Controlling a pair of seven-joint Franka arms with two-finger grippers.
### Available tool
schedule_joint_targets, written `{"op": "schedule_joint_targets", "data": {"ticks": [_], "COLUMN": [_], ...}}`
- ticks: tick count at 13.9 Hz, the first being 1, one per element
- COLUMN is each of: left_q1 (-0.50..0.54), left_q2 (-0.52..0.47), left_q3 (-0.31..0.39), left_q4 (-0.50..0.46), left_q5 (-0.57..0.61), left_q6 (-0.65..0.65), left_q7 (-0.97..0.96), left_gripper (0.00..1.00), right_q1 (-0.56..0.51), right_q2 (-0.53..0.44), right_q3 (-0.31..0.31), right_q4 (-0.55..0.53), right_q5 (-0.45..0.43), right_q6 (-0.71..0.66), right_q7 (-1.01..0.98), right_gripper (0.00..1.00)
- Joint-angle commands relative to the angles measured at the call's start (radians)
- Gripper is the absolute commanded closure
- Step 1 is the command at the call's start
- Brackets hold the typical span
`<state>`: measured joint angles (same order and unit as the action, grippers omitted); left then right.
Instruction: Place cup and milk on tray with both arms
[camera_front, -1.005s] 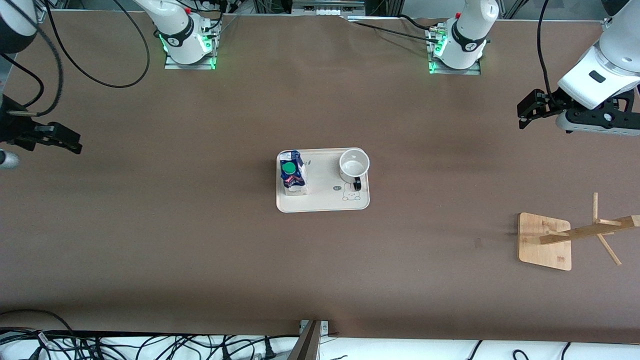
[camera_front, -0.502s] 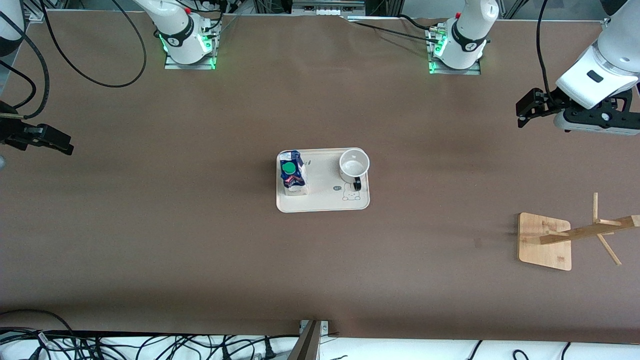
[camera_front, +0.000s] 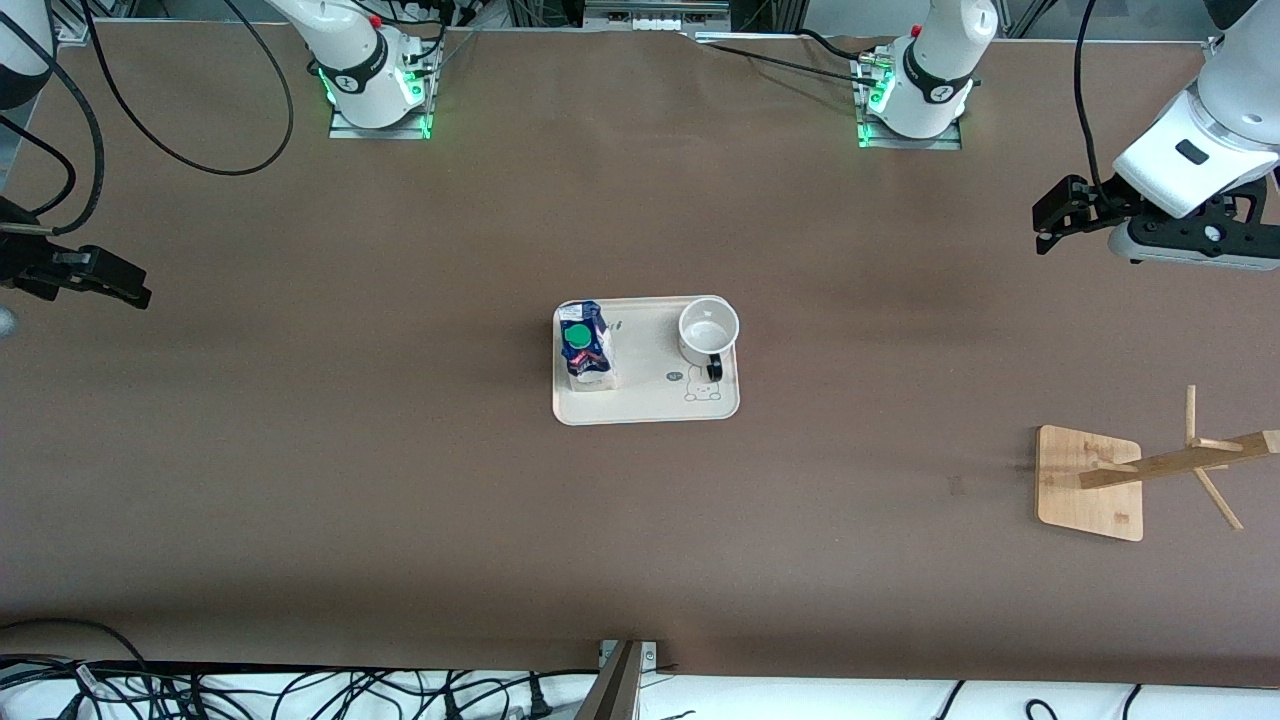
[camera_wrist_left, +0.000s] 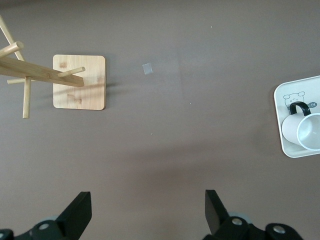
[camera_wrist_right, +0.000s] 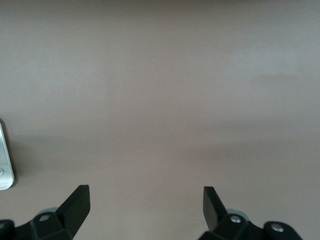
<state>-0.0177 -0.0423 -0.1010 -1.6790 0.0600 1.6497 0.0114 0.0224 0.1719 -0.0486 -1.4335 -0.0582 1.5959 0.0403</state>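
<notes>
Where the table lies nearest the front camera, toward my left arm's end, the wooden peg stand (camera_front: 1090, 483) sits on its square base, well apart from everything else. Farther from that camera, in the middle of the table (camera_front: 400, 480), the tray (camera_front: 650, 405) lies flat with both task things on it. The milk (camera_front: 585, 347) stands upright at the tray's end toward my right arm, green cap up. The cup (camera_front: 708, 332) stands upright in the tray's corner toward my left arm, its black handle pointing toward the front camera, just above the bunny drawing. The two stand apart, with bare tray between them.

Farther still, my grippers hang in the air at either end of the table, each over bare tabletop and well apart from the tray. My left gripper (camera_wrist_left: 148, 212) has its fingers spread wide, holding nothing. My right gripper (camera_wrist_right: 146, 207) is likewise spread and empty. Both arms wait.
</notes>
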Motion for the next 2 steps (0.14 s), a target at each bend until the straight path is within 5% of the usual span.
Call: {"op": "schedule_joint_targets", "data": {"ticks": [1, 2], "left_q1": [-0.011, -0.011], "left_q2": [0.028, 0.028], "left_q3": [0.000, 0.000], "left_q4": [0.048, 0.048], "left_q5": [0.020, 0.020], "left_q6": [-0.033, -0.033], "left_q7": [0.002, 0.002], "left_gripper": [0.00, 0.00], "right_q1": [0.005, 0.004], "right_q2": [0.000, 0.000], "right_q3": [0.006, 0.004], "right_q4": [0.008, 0.008], "right_q5": [0.014, 0.015], "right_q6": [-0.016, -0.016], "right_q7": [-0.014, -0.014], "right_gripper": [0.00, 0.00]}}
